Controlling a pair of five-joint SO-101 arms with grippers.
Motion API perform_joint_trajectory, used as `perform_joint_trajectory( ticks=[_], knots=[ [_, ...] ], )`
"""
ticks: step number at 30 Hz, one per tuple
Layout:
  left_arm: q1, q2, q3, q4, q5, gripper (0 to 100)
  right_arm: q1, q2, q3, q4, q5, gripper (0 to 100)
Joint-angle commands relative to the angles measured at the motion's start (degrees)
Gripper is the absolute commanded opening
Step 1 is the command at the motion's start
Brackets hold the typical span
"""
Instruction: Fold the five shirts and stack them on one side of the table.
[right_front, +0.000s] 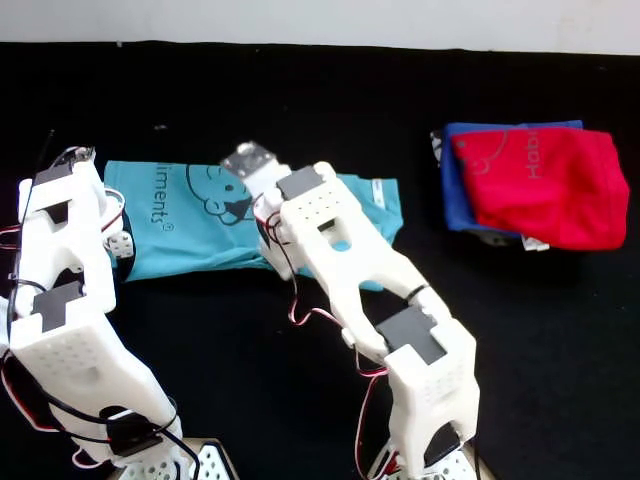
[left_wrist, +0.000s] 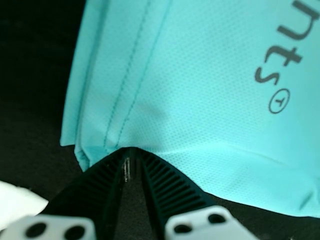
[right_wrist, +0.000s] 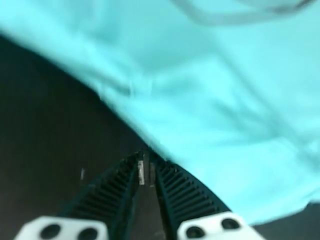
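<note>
A teal shirt with dark print lies partly folded on the black table, left of centre. My left gripper is shut on the near left edge of the teal shirt, and the cloth puckers at its tips. In the high view this left gripper sits at the shirt's left end. My right gripper is shut at the near edge of the teal shirt, further right. The right gripper is mostly hidden under its own arm there.
At the right back of the table a folded red shirt lies on a folded blue shirt. Bare black tabletop stretches between that stack and the teal shirt, and along the front.
</note>
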Motion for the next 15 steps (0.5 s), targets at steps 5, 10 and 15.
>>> perform_joint_trajectory(
  ticks=[5,10,15],
  knots=[
    [0.13,0.13,0.13,-2.02,0.53,1,0.13,-0.31,0.66,-13.41,-0.44,0.6],
    [0.13,0.13,0.13,-2.02,0.53,1,1.01,7.43,0.13,-17.54,-0.44,0.6],
    [0.13,0.22,0.13,-1.93,0.53,1,1.01,9.45,0.04,-17.45,-0.44,0.6]
  ],
)
